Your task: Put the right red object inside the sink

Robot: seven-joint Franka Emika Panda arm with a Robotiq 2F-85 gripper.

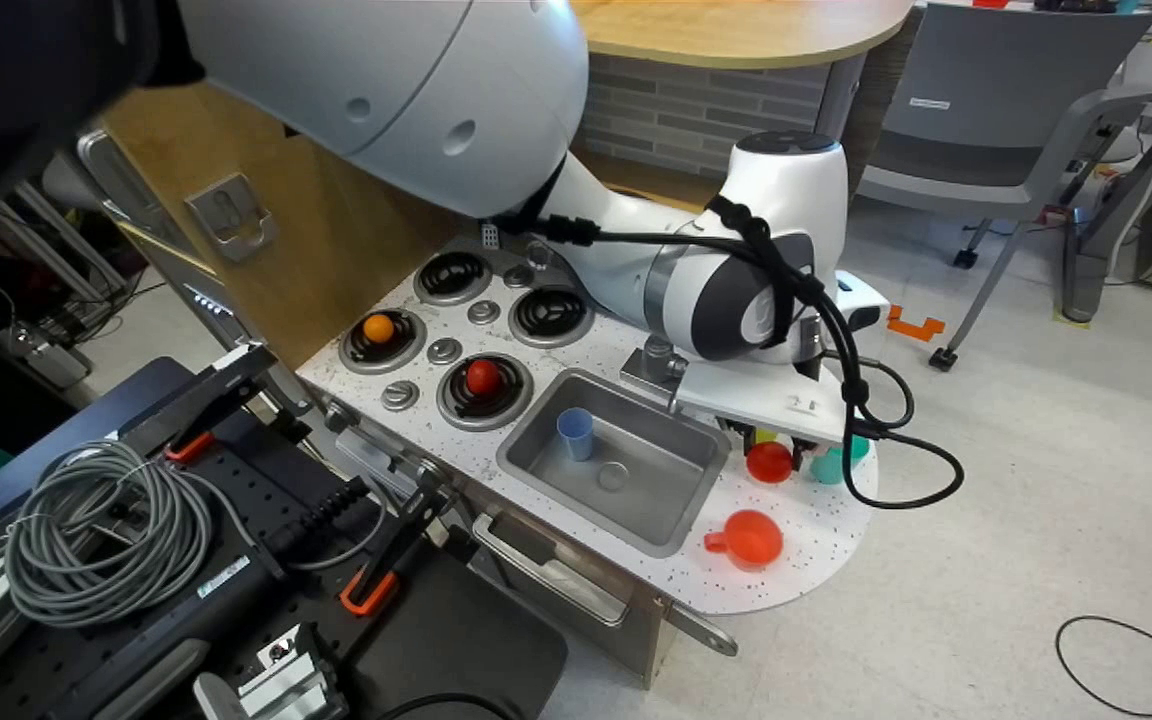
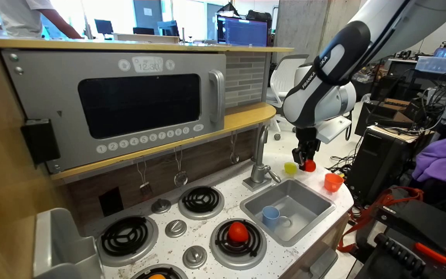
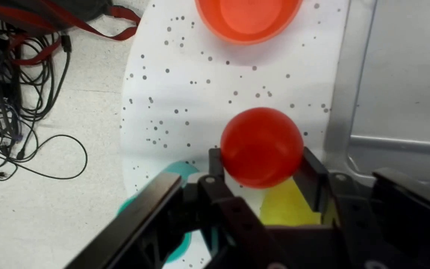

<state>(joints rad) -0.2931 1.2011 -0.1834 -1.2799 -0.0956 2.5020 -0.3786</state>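
The right red object (image 3: 261, 144) is a bright red round piece. My gripper (image 3: 263, 162) has one finger against each side of it in the wrist view. It also shows at the fingertips in both exterior views (image 1: 769, 463) (image 2: 310, 166), over the rounded end of the counter. Whether it touches the counter is hard to tell. The grey sink (image 1: 651, 510) lies beside the gripper; its edge shows at the right of the wrist view (image 3: 405, 86). A blue cup (image 2: 270, 217) stands inside the sink.
An orange-red cup (image 1: 751, 540) stands by the sink. A yellow piece (image 3: 287, 205) and a teal piece (image 3: 181, 170) lie close to the fingers. The faucet (image 2: 261, 166) rises at the sink's edge. A red ball (image 1: 483, 377) and an orange ball (image 1: 378, 328) sit on burners.
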